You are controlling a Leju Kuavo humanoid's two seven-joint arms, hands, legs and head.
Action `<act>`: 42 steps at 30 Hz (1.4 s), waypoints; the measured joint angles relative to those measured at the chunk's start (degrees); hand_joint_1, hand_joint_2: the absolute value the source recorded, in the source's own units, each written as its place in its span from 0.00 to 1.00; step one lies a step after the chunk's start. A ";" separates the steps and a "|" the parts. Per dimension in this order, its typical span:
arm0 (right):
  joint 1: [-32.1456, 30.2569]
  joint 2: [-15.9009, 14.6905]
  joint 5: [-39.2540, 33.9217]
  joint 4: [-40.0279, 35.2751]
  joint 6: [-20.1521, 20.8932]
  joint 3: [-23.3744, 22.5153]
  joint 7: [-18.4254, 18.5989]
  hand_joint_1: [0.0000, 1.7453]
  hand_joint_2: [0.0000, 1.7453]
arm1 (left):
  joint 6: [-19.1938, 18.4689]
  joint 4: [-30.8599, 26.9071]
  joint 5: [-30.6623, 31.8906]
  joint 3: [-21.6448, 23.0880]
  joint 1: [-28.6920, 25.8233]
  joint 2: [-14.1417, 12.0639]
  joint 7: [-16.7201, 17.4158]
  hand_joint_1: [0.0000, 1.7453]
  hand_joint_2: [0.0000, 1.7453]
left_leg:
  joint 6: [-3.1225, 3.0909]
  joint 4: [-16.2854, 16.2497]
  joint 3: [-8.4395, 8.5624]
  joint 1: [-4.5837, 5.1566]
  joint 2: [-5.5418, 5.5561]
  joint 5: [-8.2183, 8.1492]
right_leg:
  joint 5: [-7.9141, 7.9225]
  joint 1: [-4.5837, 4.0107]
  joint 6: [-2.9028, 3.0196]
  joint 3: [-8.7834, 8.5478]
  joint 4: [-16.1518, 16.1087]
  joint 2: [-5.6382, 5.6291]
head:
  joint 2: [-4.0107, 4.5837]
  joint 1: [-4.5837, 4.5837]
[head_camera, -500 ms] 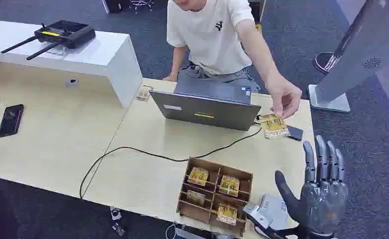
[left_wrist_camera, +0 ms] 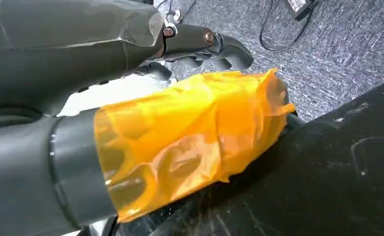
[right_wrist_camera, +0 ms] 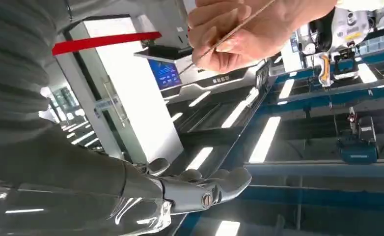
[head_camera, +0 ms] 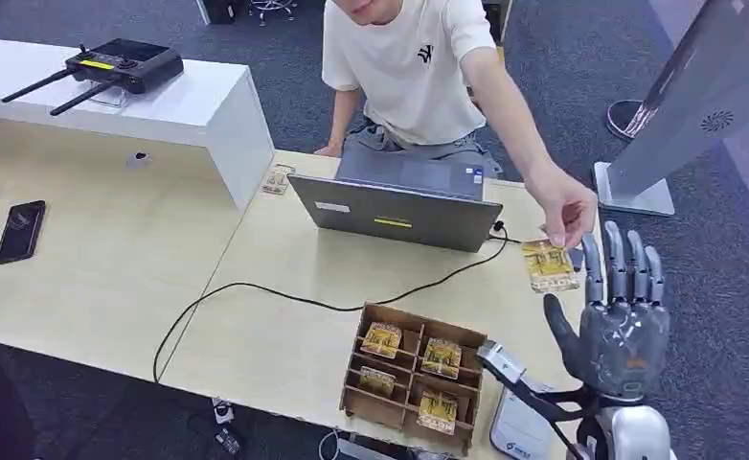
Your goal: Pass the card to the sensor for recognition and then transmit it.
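A person's hand (head_camera: pixel 564 206) pinches a yellow card (head_camera: pixel 549 264) above the table's right end, just beside my right hand's fingertips. My right hand (head_camera: pixel 620 321) is raised with its palm toward the card, fingers straight up and apart, and it holds nothing. In the right wrist view the card (right_wrist_camera: pixel 229 34) shows edge-on in the person's hand (right_wrist_camera: pixel 249 29), apart from my fingers (right_wrist_camera: pixel 205 189). A small dark sensor (head_camera: pixel 577 257) peeks out beside the card. My left hand (left_wrist_camera: pixel 180 142) hangs over the floor, its thumb wrapped in orange tape, nothing in it.
A brown compartment box (head_camera: pixel 466 337) with several yellow cards sits at the table's near edge. An open laptop (head_camera: pixel 399 211) with a black cable (head_camera: pixel 256 287) stands behind it. A white device (head_camera: pixel 516 429) lies below my right hand. A phone (head_camera: pixel 20 230) and a controller (head_camera: pixel 122 62) are far left.
The person has carried the card from the sensor spot toward my right hand. My right hand has risen and come closer to the card.
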State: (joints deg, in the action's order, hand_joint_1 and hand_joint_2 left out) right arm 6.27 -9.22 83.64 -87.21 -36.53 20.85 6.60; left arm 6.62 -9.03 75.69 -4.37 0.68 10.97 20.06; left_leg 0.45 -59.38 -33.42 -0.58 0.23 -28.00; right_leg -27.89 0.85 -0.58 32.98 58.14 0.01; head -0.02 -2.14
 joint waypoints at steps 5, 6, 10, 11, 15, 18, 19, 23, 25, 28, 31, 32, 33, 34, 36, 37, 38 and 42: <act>3.38 -0.35 0.81 3.81 1.60 -0.20 0.75 0.00 1.00 | -0.17 0.00 0.72 1.03 0.13 -0.07 0.39 0.00 0.00 | 0.00 0.00 0.01 0.00 0.02 0.01 | 0.00 0.00 0.00 -0.01 0.00 0.03 | 0.00 0.00; 3.89 -0.35 0.81 4.50 1.79 -0.28 0.77 0.24 1.00 | -0.22 0.00 0.81 1.12 0.14 -0.07 0.44 0.00 0.00 | 0.00 0.00 0.01 0.00 0.02 0.01 | 0.01 0.00 -0.01 -0.01 0.00 0.03 | 0.00 0.00; 5.33 -0.35 0.90 6.74 2.34 -0.50 1.14 0.87 1.00 | -0.31 0.00 1.16 1.60 0.17 -0.07 0.79 0.00 0.00 | 0.00 -0.01 0.02 0.00 0.02 0.01 | 0.01 0.00 -0.01 -0.02 0.00 0.03 | 0.00 0.00; 5.50 -0.33 0.90 7.13 2.43 -0.52 1.14 0.99 1.00 | -0.35 -0.02 1.23 1.75 0.18 -0.07 0.83 0.00 0.00 | 0.00 -0.01 0.02 0.00 0.02 0.01 | 0.01 0.00 -0.01 -0.02 0.00 0.03 | 0.00 -0.02; 5.66 -0.33 0.88 8.16 2.80 -0.61 1.25 0.99 1.00 | -0.46 -0.02 1.31 2.38 0.20 -0.11 0.92 0.00 0.00 | 0.00 -0.01 0.01 0.00 0.03 0.01 | 0.01 0.00 -0.01 -0.01 0.00 0.03 | 0.00 -0.02; 5.64 -0.33 0.64 8.73 2.93 -0.72 1.38 1.00 1.00 | -0.50 -0.04 1.44 2.60 0.22 -0.13 1.03 0.00 0.00 | 0.00 -0.01 0.01 0.00 0.03 0.01 | 0.00 0.00 -0.01 -0.01 0.00 0.03 | 0.00 -0.02; 5.63 -0.33 0.44 8.90 2.93 -0.79 1.42 1.00 1.00 | -0.52 -0.04 1.49 2.67 0.23 -0.13 1.09 0.00 0.00 | 0.00 -0.01 0.01 0.00 0.03 0.01 | 0.00 0.00 -0.01 -0.01 0.00 0.03 | 0.00 0.00; 5.60 -0.33 0.18 9.31 2.82 -0.94 1.53 1.00 1.00 | -1.31 -0.04 1.53 2.82 0.52 -0.11 1.55 0.00 0.00 | 0.00 -0.01 0.01 0.00 0.04 0.01 | 0.00 0.00 -0.01 -0.01 0.00 0.04 | 0.00 0.00; 5.56 -0.31 -0.22 9.55 2.73 -0.94 1.27 1.00 1.00 | -1.90 -0.07 1.53 2.84 0.66 -0.13 1.66 0.00 0.00 | 0.00 -0.01 0.02 0.01 0.03 0.01 | 0.01 0.00 -0.01 -0.01 0.00 0.03 | 0.00 -0.02; 5.39 -0.15 -0.33 10.01 2.69 -0.94 1.14 1.00 1.00 | -2.25 -0.13 1.53 2.86 0.75 -0.11 1.88 0.00 0.00 | 0.00 -0.01 0.01 0.01 0.04 0.01 | 0.01 0.00 -0.01 -0.02 0.00 0.03 | 0.00 -0.02; 5.28 0.13 -0.44 10.39 2.67 -0.98 1.14 1.00 1.00 | -2.32 -0.17 1.51 2.86 0.75 -0.13 1.88 0.00 0.00 | 0.00 -0.01 0.01 0.01 0.03 0.01 | 0.00 0.00 -0.01 -0.01 0.00 0.03 | 0.00 0.00; 5.28 0.18 -0.52 10.54 2.67 -0.98 1.12 1.00 1.00 | -2.32 -0.17 1.51 2.86 0.75 -0.13 1.88 0.00 0.00 | 0.00 -0.01 0.01 0.01 0.03 0.01 | 0.00 0.00 -0.01 -0.01 0.00 0.03 | 0.00 -0.02; 5.28 0.28 -0.61 10.69 2.67 -0.98 1.07 1.00 1.00 | -2.32 -0.18 1.49 2.86 0.74 -0.13 1.88 0.00 0.00 | 0.00 -0.01 0.01 0.01 0.03 0.01 | 0.00 0.00 -0.01 -0.01 0.00 0.03 | 0.00 0.00; 5.28 0.33 -0.63 10.82 2.67 -0.98 1.07 1.00 1.00 | -2.32 -0.20 1.47 2.86 0.74 -0.11 1.88 0.00 0.00 | 0.00 -0.01 0.01 0.01 0.03 0.01 | 0.00 0.00 -0.01 -0.01 0.00 0.03 | 0.00 -0.02; 5.27 0.57 -0.68 11.04 2.67 -1.01 1.05 1.00 1.00 | -2.34 -0.26 1.49 2.86 0.73 -0.13 1.90 0.00 0.00 | 0.00 -0.01 0.01 0.01 0.03 0.01 | 0.00 0.00 -0.01 -0.01 0.00 0.03 | 0.00 -0.02; 5.27 0.61 -0.68 11.15 2.67 -1.03 1.07 1.00 1.00 | -2.34 -0.26 1.47 2.86 0.73 -0.11 1.90 0.00 0.00 | 0.00 -0.01 0.01 0.01 0.03 0.01 | 0.00 0.00 -0.01 -0.01 0.00 0.03 | 0.00 -0.02; 5.27 0.63 -0.70 11.28 2.67 -1.03 1.03 1.00 1.00 | -2.34 -0.28 1.47 2.89 0.73 -0.13 1.90 0.00 0.00 | 0.00 -0.01 0.02 0.01 0.03 0.01 | 0.00 0.00 -0.01 -0.01 0.00 0.03 | 0.00 -0.02; 5.26 1.01 -1.22 11.68 2.62 -1.16 0.57 1.00 1.00 | -2.34 -0.33 1.42 2.93 0.70 -0.13 1.90 0.00 0.00 | 0.00 -0.01 0.02 0.00 0.03 0.01 | 0.00 0.00 -0.01 -0.01 0.00 0.03 | 0.00 0.00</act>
State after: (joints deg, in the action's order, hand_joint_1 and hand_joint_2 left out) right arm 11.53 -8.22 82.42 -75.54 -33.90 19.69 7.17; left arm 4.28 -9.35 77.11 -1.44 1.38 10.84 21.97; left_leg 0.44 -59.39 -33.40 -0.58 0.26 -27.99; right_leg -27.88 0.85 -0.58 32.97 58.14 0.04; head -0.02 -2.14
